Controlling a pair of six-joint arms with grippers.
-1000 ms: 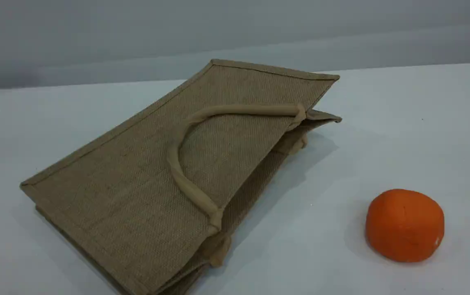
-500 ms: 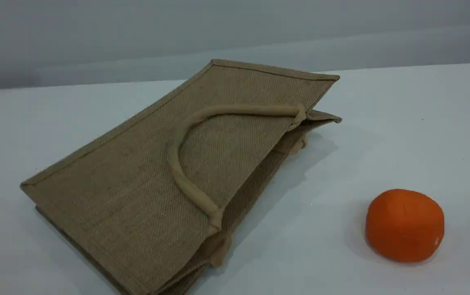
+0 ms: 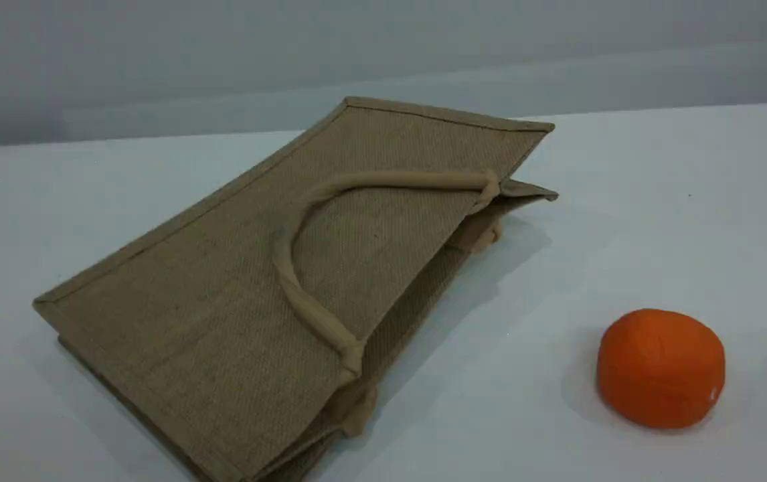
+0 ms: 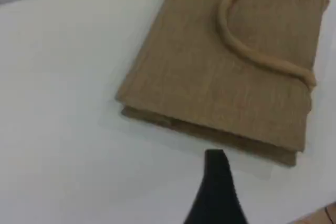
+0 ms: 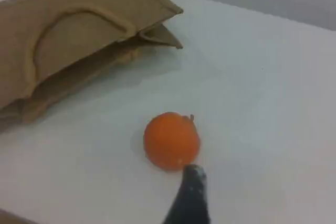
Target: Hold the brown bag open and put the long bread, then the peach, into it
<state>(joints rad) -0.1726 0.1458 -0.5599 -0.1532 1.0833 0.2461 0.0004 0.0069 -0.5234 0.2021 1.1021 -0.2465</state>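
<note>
Nothing has moved since the earlier frames as far as we can see: bag and orange fruit lie where they lay. From the left, we find the brown bag [image 3: 236,288] lying flat on its side on the white worktop [image 3: 658,201], filling the left and middle of the scene view, its closed bottom edge toward the left and its mouth toward the right, the two sides slightly parted there. One beige handle [image 3: 303,301] curves across its upper face. Our left gripper [image 4: 215,182] hangs high above the worktop off one of the bag's side edges, not touching it; only one dark fingertip shows, and we take its jaws to stand wide apart, holding nothing. Further right, well apart from the bag's mouth, sits the orange fruit [image 3: 660,367] near the worktop's front right. Our right gripper [image 5: 189,192] hovers well above the worktop, some way from that fruit, one dark fingertip in view, jaws likewise spread and empty. We do not see the long bread in any view; the orange fruit is the peach.
</note>
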